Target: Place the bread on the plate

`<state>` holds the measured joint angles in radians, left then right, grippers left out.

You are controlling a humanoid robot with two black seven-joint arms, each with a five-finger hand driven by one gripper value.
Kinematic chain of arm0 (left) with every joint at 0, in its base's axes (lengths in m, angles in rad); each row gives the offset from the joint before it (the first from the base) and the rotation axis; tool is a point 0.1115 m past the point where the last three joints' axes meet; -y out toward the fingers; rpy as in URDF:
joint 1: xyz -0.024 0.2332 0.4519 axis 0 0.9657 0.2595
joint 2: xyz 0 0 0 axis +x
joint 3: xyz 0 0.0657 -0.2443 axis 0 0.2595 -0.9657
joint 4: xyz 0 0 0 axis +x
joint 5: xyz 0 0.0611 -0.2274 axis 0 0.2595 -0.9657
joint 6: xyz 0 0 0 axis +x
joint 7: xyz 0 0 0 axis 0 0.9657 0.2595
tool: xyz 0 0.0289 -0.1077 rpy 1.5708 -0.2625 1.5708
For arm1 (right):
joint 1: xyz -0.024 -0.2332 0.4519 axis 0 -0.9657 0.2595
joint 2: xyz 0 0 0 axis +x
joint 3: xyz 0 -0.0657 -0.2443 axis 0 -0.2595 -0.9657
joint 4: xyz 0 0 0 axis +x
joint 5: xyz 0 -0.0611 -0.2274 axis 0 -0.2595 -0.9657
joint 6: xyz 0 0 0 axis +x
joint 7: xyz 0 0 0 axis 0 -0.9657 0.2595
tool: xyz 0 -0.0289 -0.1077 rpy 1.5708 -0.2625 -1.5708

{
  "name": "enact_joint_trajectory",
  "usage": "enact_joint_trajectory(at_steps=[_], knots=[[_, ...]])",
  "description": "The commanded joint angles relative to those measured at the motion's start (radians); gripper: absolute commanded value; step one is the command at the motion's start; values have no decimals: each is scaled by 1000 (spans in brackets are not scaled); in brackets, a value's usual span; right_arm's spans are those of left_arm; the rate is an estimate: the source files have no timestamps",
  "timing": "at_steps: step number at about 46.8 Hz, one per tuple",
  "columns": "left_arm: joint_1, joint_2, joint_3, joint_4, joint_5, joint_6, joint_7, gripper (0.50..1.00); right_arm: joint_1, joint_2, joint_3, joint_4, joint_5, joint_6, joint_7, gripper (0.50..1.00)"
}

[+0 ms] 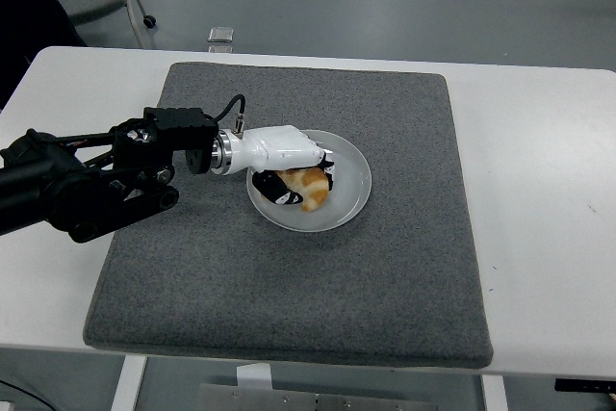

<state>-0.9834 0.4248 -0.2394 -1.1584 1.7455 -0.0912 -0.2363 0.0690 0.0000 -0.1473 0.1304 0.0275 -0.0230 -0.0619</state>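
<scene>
1. Left hand (pixel 289 166), white shell with black fingers (pixel 279 190), reaches in on its black arm and sits low over the round white ceramic plate (pixel 351 180); the fingers curl around the golden-brown bread roll (pixel 308 187), gripping it.
2. The roll is inside the fingers, over the plate's left half, at or just above the plate surface; I cannot tell whether it touches. Not yet let go.
3. Right hand: nowhere in sight.
4. Risk: the roll lies toward the rim nearest the wrist, not at the centre. If the fingers uncurl fast, it could roll off that rim onto the grey felt-like square mat (pixel 289 295) under the plate.
5. Risk: the roll looks soft, so it may cling to the black fingers and get dragged out when the hand pulls away.
6. Risk: the fingers under the roll press near the plate; a sideways pull could nudge or tip the plate, which looks light and loose on the mat.
7. Around: beyond the fingers, the plate's far half is bare, leaving room to set down. The mat spreads on all sides on the white table (pixel 539 190).
8. Beyond the table's far edge sits a small pale item on the floor (pixel 220 36), well away, no obstacle. Nothing blocks the release or a lift straight up.
</scene>
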Motion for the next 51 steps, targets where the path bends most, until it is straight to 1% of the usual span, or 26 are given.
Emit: enact_joint_trajectory(at_steps=[1, 11, 31, 32, 34, 35, 36, 37, 40, 43, 44, 46, 51], knots=[[0, -3, 0, 9, 3, 19, 0, 500, 0, 0, 0, 0, 0, 0, 1, 932], [3, -4, 0, 19, 5, 47, 0, 500, 0, 0, 0, 0, 0, 0, 1, 930], [6, -11, 0, 34, 3, 62, 0, 500, 0, 0, 0, 0, 0, 0, 1, 930], [6, -11, 0, 34, 3, 62, 0, 508, 0, 0, 0, 0, 0, 0, 1, 930], [6, -11, 0, 34, 0, 62, 0, 559, 0, 0, 0, 0, 0, 0, -1, 930], [6, -11, 0, 34, -1, 62, 0, 610, 0, 0, 0, 0, 0, 0, 1, 930], [6, -11, -1, 34, -3, 62, 0, 712, 0, 0, 0, 0, 0, 0, 1, 932], [6, -11, -1, 34, -6, 62, 0, 775, 0, 0, 0, 0, 0, 0, -1, 930], [6, -11, -1, 34, -9, 62, -1, 833, 0, 0, 0, 0, 0, 0, 1, 932], [6, -11, -1, 34, -12, 62, 0, 942, 0, 0, 0, 0, 0, 0, 1, 930], [6, -11, -3, 34, -12, 62, -1, 964, 0, 0, 0, 0, 0, 0, 1, 932], [11, -12, -3, 34, -14, 62, -1, 988, 0, 0, 0, 0, 0, 0, 1, 930], [19, -18, -3, 34, -15, 62, -1, 992, 0, 0, 0, 0, 0, 0, 1, 930]])
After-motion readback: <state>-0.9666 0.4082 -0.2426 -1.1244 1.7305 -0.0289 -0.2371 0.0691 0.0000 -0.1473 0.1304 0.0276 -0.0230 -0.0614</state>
